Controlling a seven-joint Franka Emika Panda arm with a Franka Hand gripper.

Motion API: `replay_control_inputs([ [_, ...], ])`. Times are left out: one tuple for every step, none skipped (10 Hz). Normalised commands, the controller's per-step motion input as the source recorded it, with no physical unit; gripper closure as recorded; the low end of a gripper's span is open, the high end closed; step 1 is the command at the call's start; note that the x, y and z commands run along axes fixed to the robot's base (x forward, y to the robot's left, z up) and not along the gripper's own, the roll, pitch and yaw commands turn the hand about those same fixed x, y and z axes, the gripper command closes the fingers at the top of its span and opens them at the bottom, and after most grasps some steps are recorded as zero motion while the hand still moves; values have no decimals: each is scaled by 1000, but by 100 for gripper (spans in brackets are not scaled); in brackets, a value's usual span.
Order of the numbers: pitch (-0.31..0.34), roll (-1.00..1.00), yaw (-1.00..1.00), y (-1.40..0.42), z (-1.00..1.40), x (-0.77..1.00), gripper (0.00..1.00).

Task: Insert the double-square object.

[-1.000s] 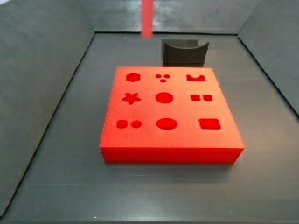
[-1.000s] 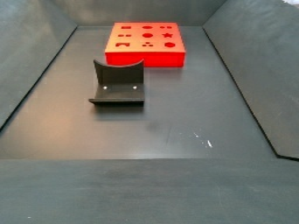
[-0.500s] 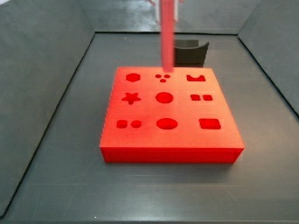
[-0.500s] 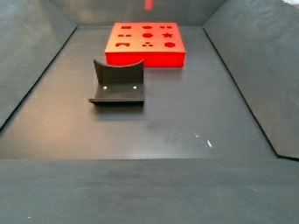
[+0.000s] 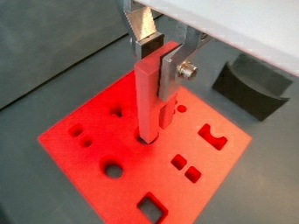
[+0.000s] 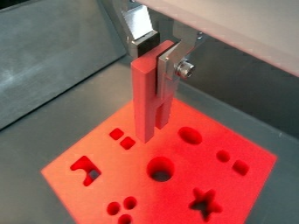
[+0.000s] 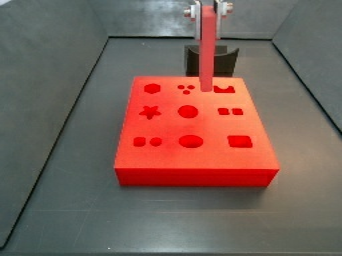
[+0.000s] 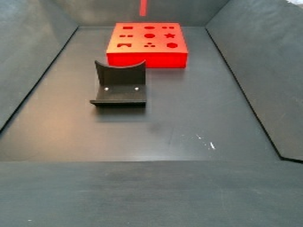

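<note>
Gripper (image 5: 156, 54) above block (image 7: 195, 130), clamping double-square object (image 5: 147, 96)

From my station, the gripper (image 7: 209, 10) is cut off by the frame's upper edge in a side view. The double-square object (image 8: 144, 7) shows only as a short tip elsewhere. Its lower end (image 5: 149, 136) hides the block (image 5: 105, 140) surface beneath; contact cannot be confirmed. The stand (image 7: 227, 60) is partly occluded.
</note>
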Motion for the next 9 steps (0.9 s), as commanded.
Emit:
replay_control_inputs([
  [197, 440, -397, 0, -154, 240, 100],
  [149, 433, -474, 20, -191, 191, 100],
  [74, 319, -589, 34, -137, 243, 100],
  [0, 83, -894, 100, -137, 174, 100],
  [0, 0, -946, 109, -131, 194, 100],
  [1, -30, -931, 77, -117, 186, 100],
  [74, -56, -900, 46, -57, 143, 100],
  [99, -50, -894, 49, -71, 114, 100],
  [154, -49, -854, 60, -71, 83, 100],
])
